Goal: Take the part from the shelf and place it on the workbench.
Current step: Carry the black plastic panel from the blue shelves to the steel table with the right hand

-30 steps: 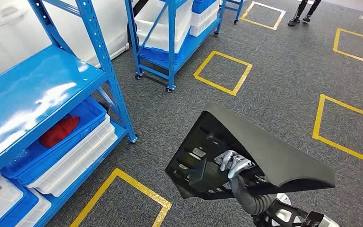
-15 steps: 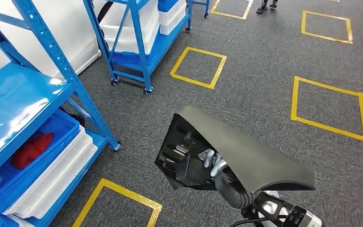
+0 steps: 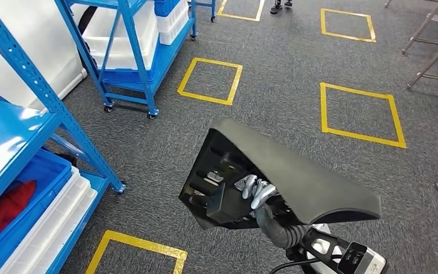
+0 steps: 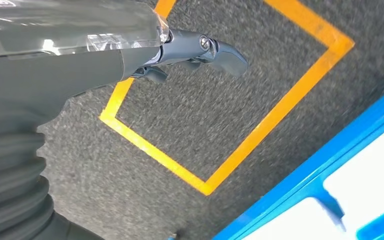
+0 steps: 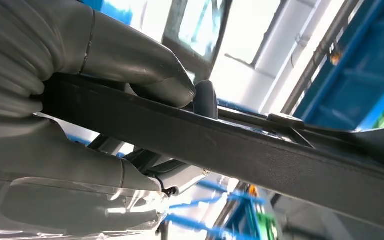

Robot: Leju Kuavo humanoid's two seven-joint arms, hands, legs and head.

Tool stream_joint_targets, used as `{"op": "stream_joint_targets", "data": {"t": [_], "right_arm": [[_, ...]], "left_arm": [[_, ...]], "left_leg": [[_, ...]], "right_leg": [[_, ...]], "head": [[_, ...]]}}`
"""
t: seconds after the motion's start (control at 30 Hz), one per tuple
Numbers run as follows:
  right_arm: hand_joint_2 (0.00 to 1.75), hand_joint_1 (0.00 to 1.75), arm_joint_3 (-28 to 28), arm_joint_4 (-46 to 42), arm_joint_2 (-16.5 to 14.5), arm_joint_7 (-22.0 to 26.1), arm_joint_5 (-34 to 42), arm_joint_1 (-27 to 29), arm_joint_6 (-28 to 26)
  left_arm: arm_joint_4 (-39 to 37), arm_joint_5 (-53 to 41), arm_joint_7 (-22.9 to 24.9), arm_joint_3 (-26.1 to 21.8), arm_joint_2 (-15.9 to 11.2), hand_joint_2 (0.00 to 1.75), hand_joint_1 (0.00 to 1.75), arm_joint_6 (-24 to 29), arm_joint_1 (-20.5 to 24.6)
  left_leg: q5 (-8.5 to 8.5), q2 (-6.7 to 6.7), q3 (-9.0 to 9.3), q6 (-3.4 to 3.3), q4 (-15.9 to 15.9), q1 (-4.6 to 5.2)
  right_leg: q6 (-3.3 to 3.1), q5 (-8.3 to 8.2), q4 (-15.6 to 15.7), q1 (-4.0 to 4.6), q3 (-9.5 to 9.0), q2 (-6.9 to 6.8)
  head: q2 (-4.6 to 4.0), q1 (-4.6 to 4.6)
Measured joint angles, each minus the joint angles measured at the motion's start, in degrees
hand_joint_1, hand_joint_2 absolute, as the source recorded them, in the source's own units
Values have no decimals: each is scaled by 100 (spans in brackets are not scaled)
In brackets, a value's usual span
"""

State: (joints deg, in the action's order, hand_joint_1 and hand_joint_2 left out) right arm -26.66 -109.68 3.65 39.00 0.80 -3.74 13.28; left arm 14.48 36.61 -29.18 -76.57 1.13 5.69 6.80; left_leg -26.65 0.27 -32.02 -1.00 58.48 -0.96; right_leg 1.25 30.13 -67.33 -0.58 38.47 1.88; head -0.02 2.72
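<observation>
The blue shelf (image 3: 45, 108) stood at the left of the head view, holding a blue bin (image 3: 31, 191) and white trays (image 3: 45, 222); the part (image 3: 296, 177) was well clear of it to the right, carried in the air above the grey carpet (image 3: 296, 63) with its yellow tape squares (image 3: 208, 80). The shelf's empty upper deck was in view.

The left robot hand (image 4: 200, 50) hung over the carpet near the shelf foot, fingers partly curled, nothing in it. The right robot hand (image 3: 256, 191) gripped the part from beneath; in the right wrist view the thumb (image 5: 145, 62) pressed on top of a dark rib while the fingers wrapped under it.

Part: a black moulded panel, smooth curved outer skin up, ribbed hollow underside with brackets facing the shelf. Judged stiff, fairly light for its bulk, awkward rather than fragile; the skin looked slippery, so the inner ribs were the better hold.

Long axis ran from the end nearer the shelf, which was higher and further from the robot, down to the tapered tip furthest from the shelf. The open underside faced towards the shelf and downward. Held off-centre by one hand, it was judged liable to swing.
</observation>
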Motion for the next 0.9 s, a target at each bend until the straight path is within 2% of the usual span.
{"op": "stream_joint_targets", "data": {"t": [0.03,0.07,0.1,0.13,0.17,0.23,0.27,0.3,0.37,0.4,0.47,0.5,0.53,0.57,0.6,0.63,0.67,0.7,0.77,0.83,0.9], "right_arm": [[175,175,44,0,-28,1,36,25,-2],[175,175,100,-1,-53,1,60,65,-15],[175,175,168,-6,-71,1,65,118,-40],[175,175,244,-20,-82,1,56,172,-68],[175,175,322,-46,-90,1,44,216,-91],[175,175,470,-125,-109,1,26,265,-102],[175,175,534,-162,-124,1,28,277,-95],[175,175,591,-189,-138,1,33,296,-89],[175,175,686,-211,-162,1,46,345,-78],[175,175,723,-213,-180,1,50,368,-69],[175,175,771,-203,-227,1,46,366,-51],[175,175,785,-190,-257,1,34,358,-62],[175,175,795,-171,-280,1,20,349,-92],[175,175,804,-147,-299,1,4,353,-140],[175,175,817,-123,-308,0,-9,363,-196],[175,175,833,-100,-312,0,-21,374,-246],[175,175,854,-83,-313,-1,-33,386,-282],[175,175,876,-73,-313,-1,-45,395,-301],[175,175,917,-59,-310,-1,-62,403,-298],[175,175,938,-31,-299,-1,-67,385,-260],[175,175,943,18,-273,1,-67,324,-207]], "left_arm": [[8,0,44,-1,-27,175,0,19,-24],[13,0,92,-1,-53,175,0,36,-46],[16,0,128,-1,-82,175,0,52,-60],[19,0,156,2,-107,175,0,73,-66],[20,0,174,5,-126,175,0,93,-69],[20,0,186,16,-154,175,0,120,-66],[20,0,174,24,-166,175,0,122,-65],[20,0,156,32,-174,175,0,115,-61],[20,1,96,44,-185,175,0,79,-50],[20,2,66,47,-195,175,0,49,-39],[20,2,36,49,-225,175,0,-4,-29],[20,2,61,49,-248,175,0,-11,-34],[20,2,116,49,-267,175,0,2,-48],[20,2,191,51,-286,175,0,31,-62],[19,4,272,54,-300,175,0,66,-72],[19,7,335,59,-307,175,0,92,-78],[19,9,382,66,-313,175,0,109,-79],[19,11,414,73,-318,175,0,115,-78],[19,10,444,86,-325,175,0,104,-74],[19,6,428,90,-321,175,0,71,-64],[19,4,374,89,-295,175,0,26,-33]], "left_leg": [[-7,74,-1,-13,0,12],[-14,146,0,-20,1,22],[-22,213,3,-22,1,30],[-31,273,10,-20,1,35],[-41,328,22,-12,1,40],[-66,427,54,18,1,59],[-77,472,66,43,-2,66],[-86,517,78,71,-7,70],[-98,612,109,134,-34,75],[-126,583,122,164,-19,69],[-340,350,12,204,286,53],[-517,186,-135,216,619,37],[-700,87,-326,223,1013,33],[-821,41,-506,233,1363,32],[-841,24,-619,240,1557,30],[-745,19,-631,246,1531,25],[-556,6,-540,249,1293,15],[-326,-48,-371,251,902,-1],[-78,-250,-78,245,239,-28],[-74,-334,3,204,52,-14],[-38,-224,7,124,28,6]], "right_leg": [[15,159,-371,-8,190,-78],[24,246,-652,-16,333,-119],[25,232,-754,-21,387,-145],[15,117,-634,-21,325,-170],[-7,-67,-313,-15,155,-211],[-84,-350,473,31,-254,-406],[-123,-405,713,63,-376,-476],[-156,-406,823,93,-421,-511],[-203,-423,860,107,-425,-404],[-225,-445,901,92,-446,-343],[-281,-491,983,51,-499,-225],[-301,-499,999,45,-510,-168],[-318,-499,1000,43,-511,-104],[-325,-497,995,44,-510,-33],[-326,-495,989,43,-510,40],[-322,-492,979,40,-512,116],[-312,-486,962,36,-514,190],[-293,-473,935,30,-514,262],[-233,-440,857,33,-480,387],[-165,-435,816,26,-426,485],[-97,-448,815,-3,-394,544]], "head": [[0,1],[0,1],[0,1],[0,1],[0,1],[0,1],[0,1],[0,1],[0,1],[0,1],[0,1],[0,1],[0,1],[0,1],[0,1],[0,1],[0,1],[0,1],[0,1],[0,1],[0,1]]}}
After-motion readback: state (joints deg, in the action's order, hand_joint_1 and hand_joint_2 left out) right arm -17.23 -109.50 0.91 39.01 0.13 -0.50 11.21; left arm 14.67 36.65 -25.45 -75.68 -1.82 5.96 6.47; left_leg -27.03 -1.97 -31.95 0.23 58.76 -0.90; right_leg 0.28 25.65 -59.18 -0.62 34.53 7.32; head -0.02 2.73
